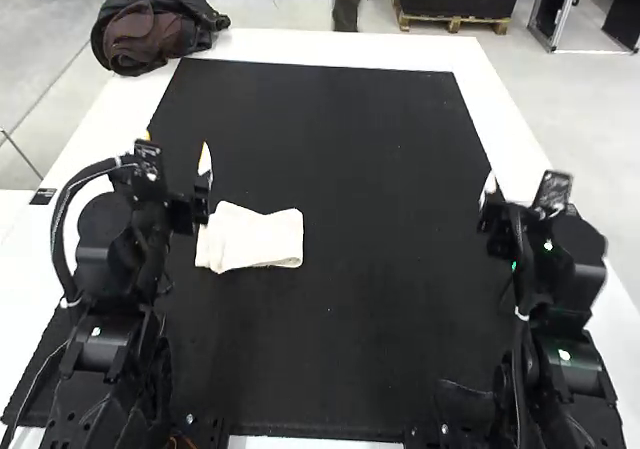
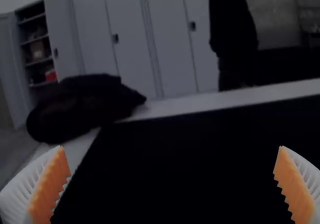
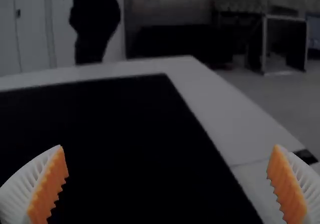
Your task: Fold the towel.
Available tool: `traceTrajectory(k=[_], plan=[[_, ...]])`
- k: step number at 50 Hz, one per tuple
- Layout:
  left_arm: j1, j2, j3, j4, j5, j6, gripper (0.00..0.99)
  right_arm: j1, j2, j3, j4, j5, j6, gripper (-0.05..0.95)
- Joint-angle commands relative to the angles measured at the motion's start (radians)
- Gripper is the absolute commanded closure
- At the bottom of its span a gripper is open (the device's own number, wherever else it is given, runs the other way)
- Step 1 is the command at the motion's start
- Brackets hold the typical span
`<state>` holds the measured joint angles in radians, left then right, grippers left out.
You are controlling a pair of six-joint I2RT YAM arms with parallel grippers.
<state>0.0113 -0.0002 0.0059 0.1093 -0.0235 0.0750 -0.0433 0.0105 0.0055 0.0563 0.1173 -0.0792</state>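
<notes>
Both left end effector (image 1: pixel 178 149) and right end effector (image 1: pixel 524 195) gape, the towel (image 1: pixel 255 239) indistinctly layered.

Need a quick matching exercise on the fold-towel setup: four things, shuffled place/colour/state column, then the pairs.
Things
1. towel
2. mat
3. dark bundle
4. right gripper

Place, colour or state
A. at the far left corner of the table
B. open, holding nothing
C. white, lying compactly
D. black, spread flat

Pairs: 1-C, 2-D, 3-A, 4-B
</notes>
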Motion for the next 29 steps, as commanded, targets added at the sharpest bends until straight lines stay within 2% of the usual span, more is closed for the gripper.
traceTrajectory(k=[1,2,8,19,29], plan=[[-0.002,-0.004,-0.003,-0.068,-0.007,0.009,0.038,-0.013,-0.007,-0.006,-0.012,0.008,-0.044,-0.02],[-0.002,-0.004,-0.003,-0.088,-0.006,0.008,0.039,-0.013,-0.007,-0.006,-0.012,0.008,-0.044,-0.02],[0.001,-0.004,-0.004,-0.091,-0.006,0.006,0.038,-0.012,-0.007,-0.006,-0.016,-0.004,-0.044,-0.02],[0.001,-0.004,-0.004,-0.092,-0.006,0.006,0.038,-0.012,-0.007,-0.006,-0.059,-0.137,-0.045,-0.02],[0.001,-0.004,-0.004,-0.092,-0.006,0.006,0.038,-0.012,-0.007,-0.006,-0.059,-0.137,-0.045,-0.02]])
